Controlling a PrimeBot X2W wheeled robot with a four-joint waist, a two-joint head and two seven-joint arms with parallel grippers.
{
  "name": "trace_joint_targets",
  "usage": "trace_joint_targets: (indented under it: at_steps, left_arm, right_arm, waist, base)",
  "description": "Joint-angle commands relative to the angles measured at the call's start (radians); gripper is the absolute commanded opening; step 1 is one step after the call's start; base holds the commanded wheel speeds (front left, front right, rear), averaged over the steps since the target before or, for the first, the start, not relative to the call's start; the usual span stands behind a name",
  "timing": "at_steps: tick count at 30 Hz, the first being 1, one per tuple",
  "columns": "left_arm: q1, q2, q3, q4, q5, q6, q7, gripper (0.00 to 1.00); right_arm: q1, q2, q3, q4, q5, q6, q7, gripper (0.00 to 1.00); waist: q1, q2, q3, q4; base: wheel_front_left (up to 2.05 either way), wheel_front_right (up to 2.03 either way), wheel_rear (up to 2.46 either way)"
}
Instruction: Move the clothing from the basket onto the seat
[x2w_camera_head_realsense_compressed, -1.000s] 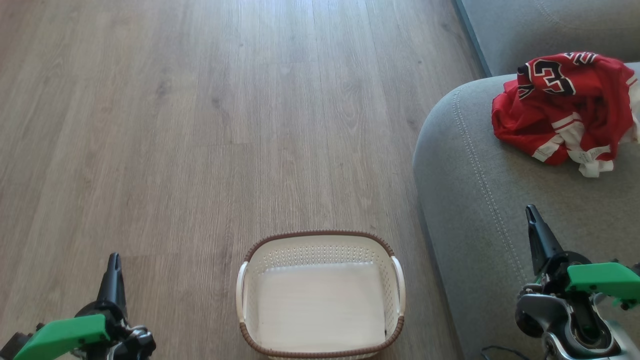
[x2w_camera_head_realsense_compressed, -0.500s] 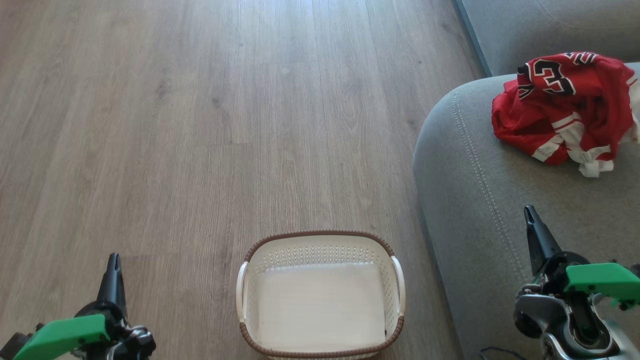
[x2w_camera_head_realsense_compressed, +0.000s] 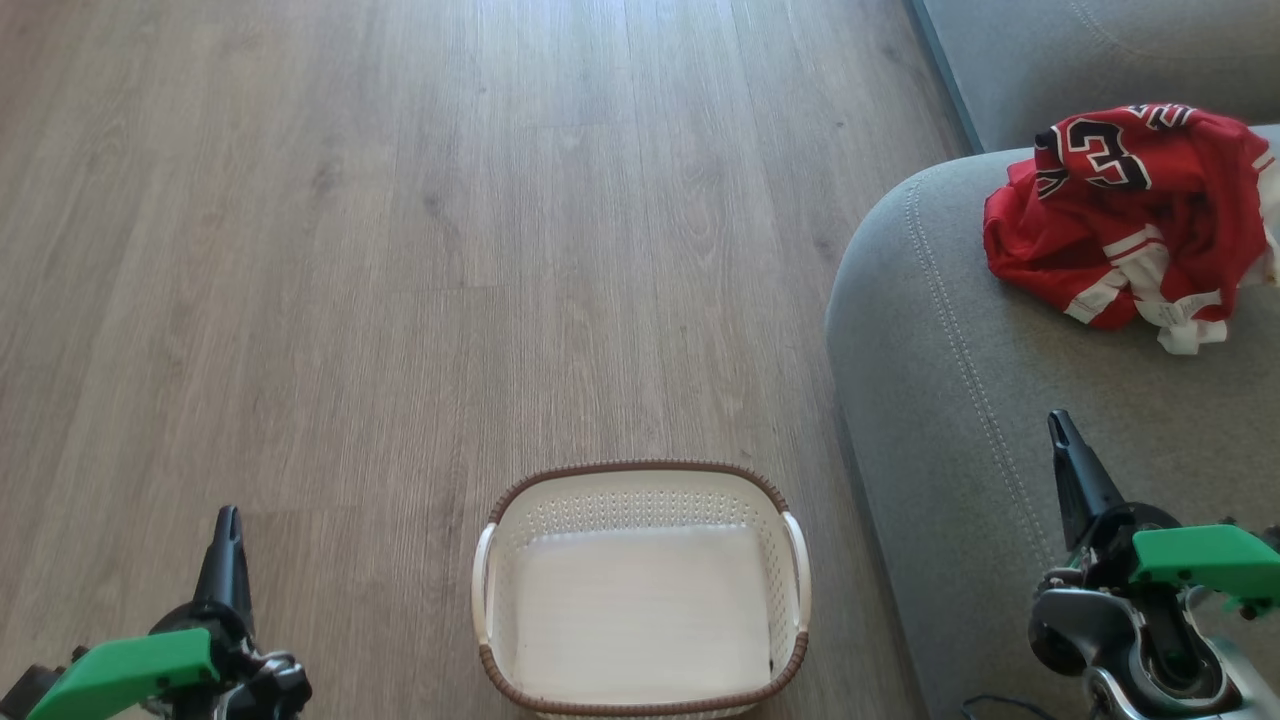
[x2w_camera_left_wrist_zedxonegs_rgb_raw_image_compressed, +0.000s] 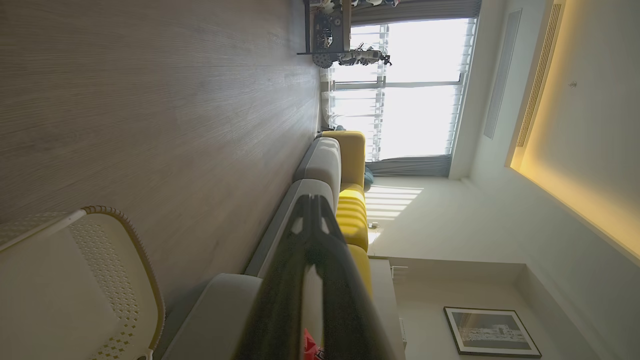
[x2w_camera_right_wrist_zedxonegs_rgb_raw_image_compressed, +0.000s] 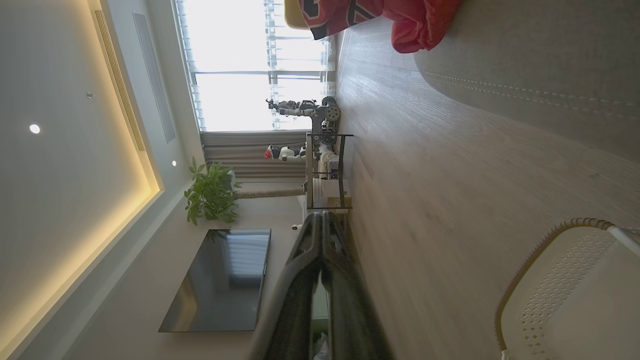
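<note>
The red clothing (x2w_camera_head_realsense_compressed: 1130, 210) with white trim and black numerals lies crumpled on the grey seat (x2w_camera_head_realsense_compressed: 950, 400) at the right; it also shows in the right wrist view (x2w_camera_right_wrist_zedxonegs_rgb_raw_image_compressed: 400, 22). The cream basket (x2w_camera_head_realsense_compressed: 640, 590) with its brown rim stands on the floor at bottom centre, with nothing inside. My left gripper (x2w_camera_head_realsense_compressed: 228, 520) is shut at the lower left, over the floor beside the basket. My right gripper (x2w_camera_head_realsense_compressed: 1058, 425) is shut at the lower right, above the seat and well short of the clothing. In the wrist views each pair of fingers (x2w_camera_left_wrist_zedxonegs_rgb_raw_image_compressed: 310, 220) (x2w_camera_right_wrist_zedxonegs_rgb_raw_image_compressed: 320, 225) is pressed together.
Wood-look floor (x2w_camera_head_realsense_compressed: 400, 250) stretches ahead and to the left. A second grey cushion (x2w_camera_head_realsense_compressed: 1080, 50) lies beyond the seat. A shelf rack with robot parts (x2w_camera_right_wrist_zedxonegs_rgb_raw_image_compressed: 325, 150), a plant (x2w_camera_right_wrist_zedxonegs_rgb_raw_image_compressed: 210, 195) and a dark screen (x2w_camera_right_wrist_zedxonegs_rgb_raw_image_compressed: 225, 280) stand far off.
</note>
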Motion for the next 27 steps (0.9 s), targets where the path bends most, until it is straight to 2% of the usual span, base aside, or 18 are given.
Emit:
trace_joint_targets:
  at_steps: [1,27]
  left_arm:
    - [-0.046,0.009,0.035,-0.039,0.002,-0.008,0.006,0.0]
    - [-0.046,0.009,0.036,-0.039,0.002,-0.008,0.006,0.0]
  right_arm:
    - [-0.049,-0.024,0.016,-0.037,0.01,0.008,-0.011,0.0]
    - [-0.051,-0.05,0.049,-0.05,0.038,0.008,-0.039,0.0]
  waist:
    - [0.0,0.0,0.0,0.0]
    - [0.0,0.0,0.0,0.0]
  base:
    - [0.0,0.0,0.0]
    - [0.0,0.0,0.0]
